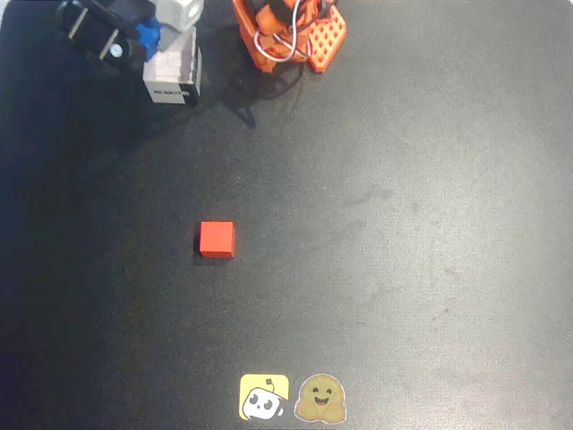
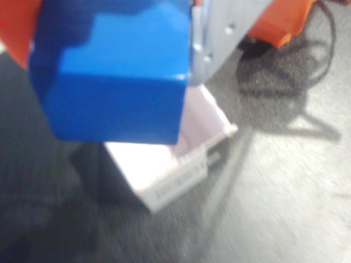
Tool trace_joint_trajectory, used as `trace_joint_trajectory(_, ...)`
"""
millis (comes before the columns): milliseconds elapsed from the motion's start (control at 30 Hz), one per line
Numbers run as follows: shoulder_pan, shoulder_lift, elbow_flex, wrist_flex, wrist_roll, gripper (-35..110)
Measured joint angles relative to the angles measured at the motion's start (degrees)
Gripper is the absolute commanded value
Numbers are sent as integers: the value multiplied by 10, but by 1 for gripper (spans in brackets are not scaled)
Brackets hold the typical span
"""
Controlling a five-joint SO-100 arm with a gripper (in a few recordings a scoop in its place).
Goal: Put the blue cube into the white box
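Observation:
The blue cube (image 2: 118, 82) hangs in the air, and my gripper (image 2: 112, 33) is shut on it, with an orange finger (image 2: 16, 27) on its left and a grey finger (image 2: 219, 27) on its right. Just beneath it stands the white box (image 2: 164, 159), open side up, its dark label facing the camera. In the overhead view the gripper (image 1: 146, 41) holds the blue cube (image 1: 149, 34) at the top left, over the far left rim of the white box (image 1: 175, 73). Part of the box's opening is hidden by the cube and the arm.
A red cube (image 1: 217, 239) lies alone on the black table, left of centre. The orange arm base (image 1: 291, 31) stands at the top edge with cables beside it. Two stickers (image 1: 291, 398) sit at the front edge.

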Motion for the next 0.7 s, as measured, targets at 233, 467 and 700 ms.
trace_joint_trajectory(233,19,69,91,-35,20,0)
trace_joint_trajectory(467,16,77,171,-91,30,0)
trace_joint_trajectory(700,7,80,236,-148,40,0)
